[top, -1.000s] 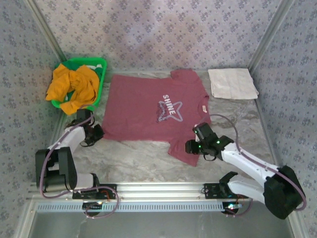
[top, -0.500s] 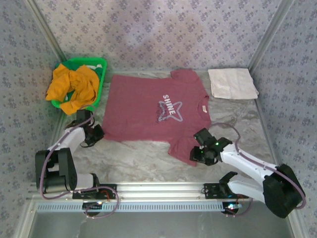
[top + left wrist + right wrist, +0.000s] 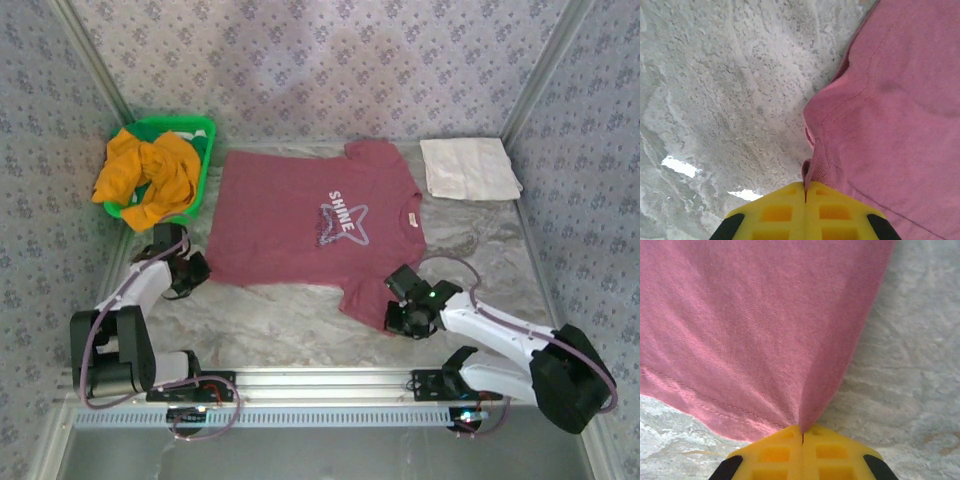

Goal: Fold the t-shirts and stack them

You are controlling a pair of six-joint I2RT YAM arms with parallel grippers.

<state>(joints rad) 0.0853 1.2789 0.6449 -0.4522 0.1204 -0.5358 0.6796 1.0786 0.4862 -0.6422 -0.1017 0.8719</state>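
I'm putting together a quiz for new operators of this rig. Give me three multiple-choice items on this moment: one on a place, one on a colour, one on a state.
1. Where does the orange t-shirt lie?
A) spread flat mid-table
B) heaped in the green basket
C) under the right arm

2. What colour is the folded cloth at the far right corner?
A) black
B) blue
C) white

3. How is the right gripper?
A) shut on the near sleeve of the maroon t-shirt
B) wide open above the table
C) shut on a cup

Key:
1 B: it bulges over the basket's rim.
2 C: it looks plain white from above.
3 A: its jaws meet with maroon cloth pinched between them.
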